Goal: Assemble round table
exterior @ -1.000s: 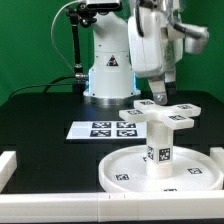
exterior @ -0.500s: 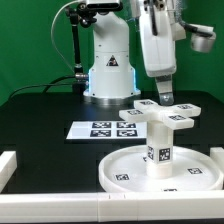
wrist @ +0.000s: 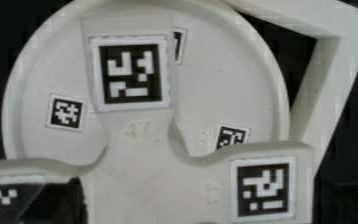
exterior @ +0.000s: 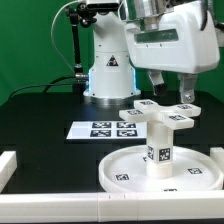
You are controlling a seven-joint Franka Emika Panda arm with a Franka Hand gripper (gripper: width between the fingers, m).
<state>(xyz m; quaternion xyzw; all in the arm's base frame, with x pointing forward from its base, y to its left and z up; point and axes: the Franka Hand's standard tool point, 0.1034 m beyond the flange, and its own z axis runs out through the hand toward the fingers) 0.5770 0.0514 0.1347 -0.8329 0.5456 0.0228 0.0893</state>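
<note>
In the exterior view the rimmed round disc [exterior: 126, 172] lies on the black table at the front right. The short thick leg [exterior: 160, 150] stands upright on its middle, and the cross-shaped base [exterior: 165, 113] sits on top of the leg. My gripper [exterior: 171, 92] hangs just above the cross, open, one finger to each side, holding nothing. The wrist view looks straight down on the cross-shaped base [wrist: 149, 150] and its big tags, with the disc [wrist: 247, 60] below it. No fingers show clearly there.
The marker board [exterior: 105, 128] lies left of the disc. Plain white border blocks stand at the front left [exterior: 8, 166], along the front edge [exterior: 60, 198] and at the right [exterior: 216, 156]. The arm's own base [exterior: 108, 72] stands behind.
The hand has turned less than a quarter turn over the cross-shaped base, so both fingers now show side by side. The jaws stay open and the table parts have not moved.
</note>
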